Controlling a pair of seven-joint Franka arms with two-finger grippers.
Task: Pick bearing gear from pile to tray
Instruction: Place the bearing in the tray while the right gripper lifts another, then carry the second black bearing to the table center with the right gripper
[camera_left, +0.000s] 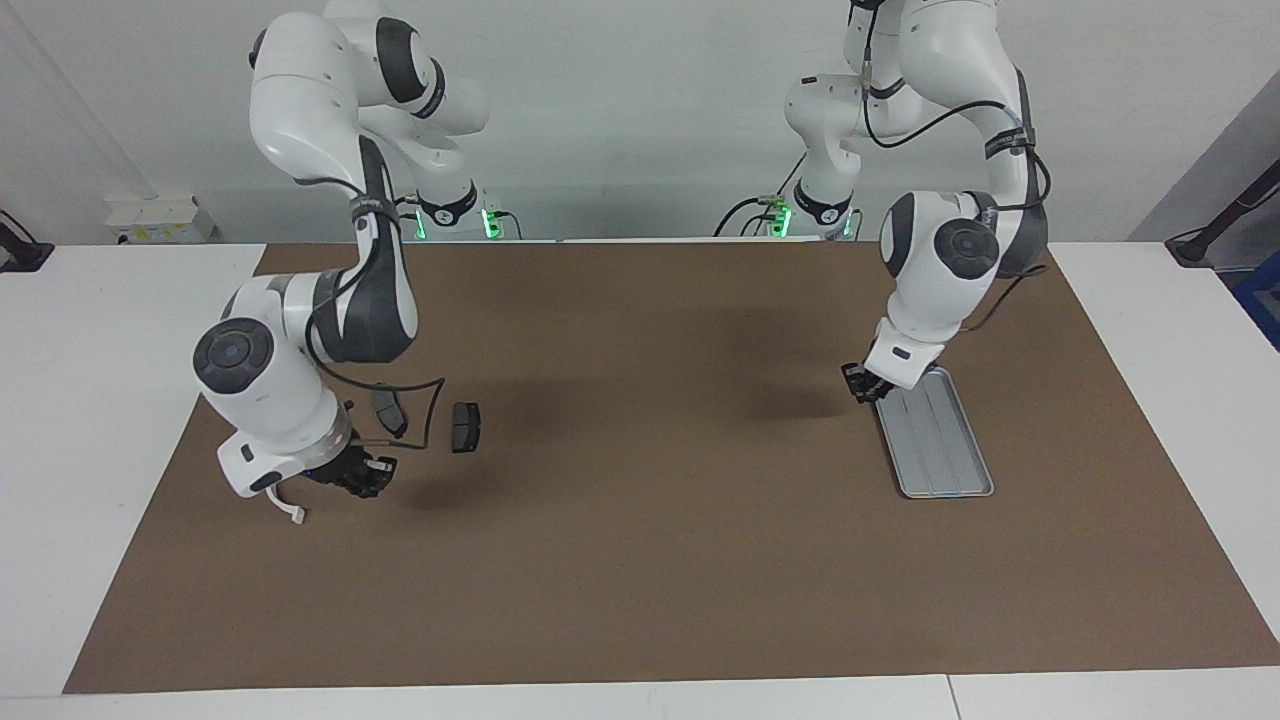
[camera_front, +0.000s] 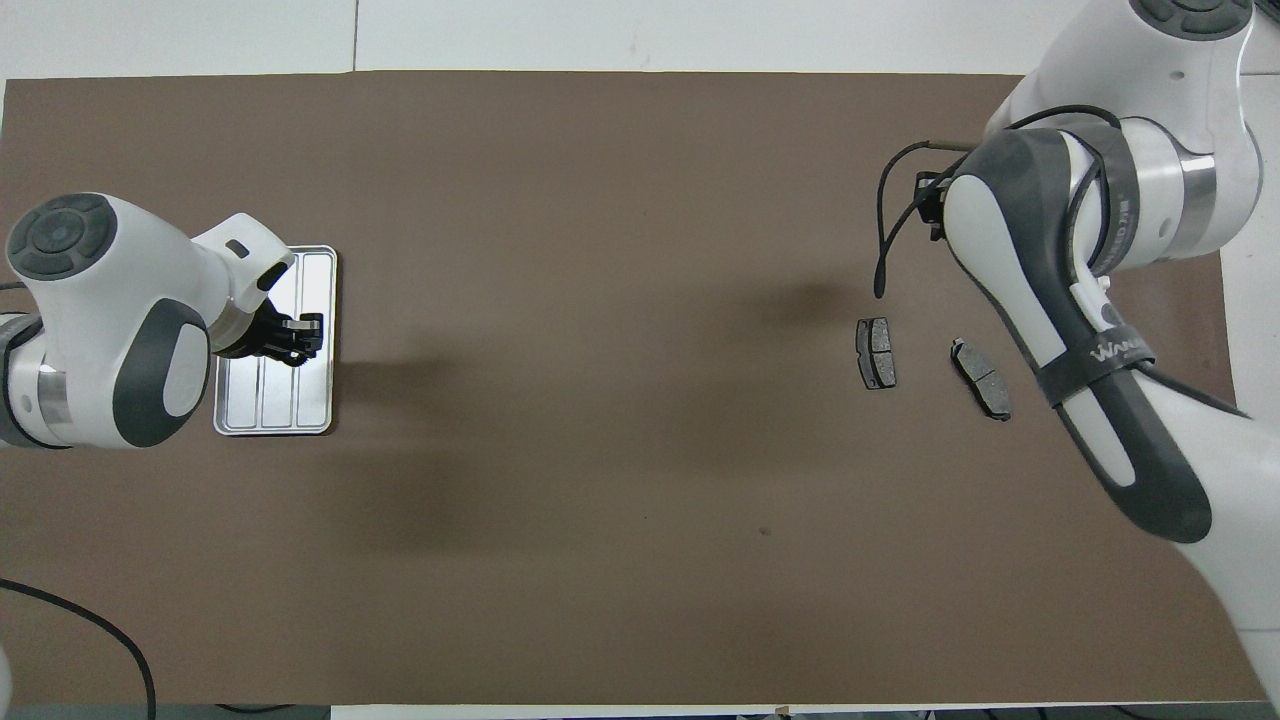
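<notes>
The pile lies toward the right arm's end of the table. It shows two dark grey brake-pad plates (camera_left: 466, 427) (camera_left: 390, 412), also seen in the overhead view (camera_front: 876, 352) (camera_front: 981, 378), and a white curved bracket (camera_left: 292, 510). No small black gear shows. My right gripper (camera_left: 362, 476) is well above the mat, farther from the robots than the plates. In the overhead view its own arm hides part of it. The silver-grey tray (camera_left: 940, 450) (camera_front: 270, 400) lies toward the left arm's end. My left gripper (camera_left: 862, 385) (camera_front: 303, 336) hangs over the tray.
A brown mat (camera_left: 640, 520) covers the table, with white table surface around it. A black cable (camera_left: 425, 405) hangs from the right arm over the plates. The right arm's elbow (camera_front: 1080, 330) is above the pile.
</notes>
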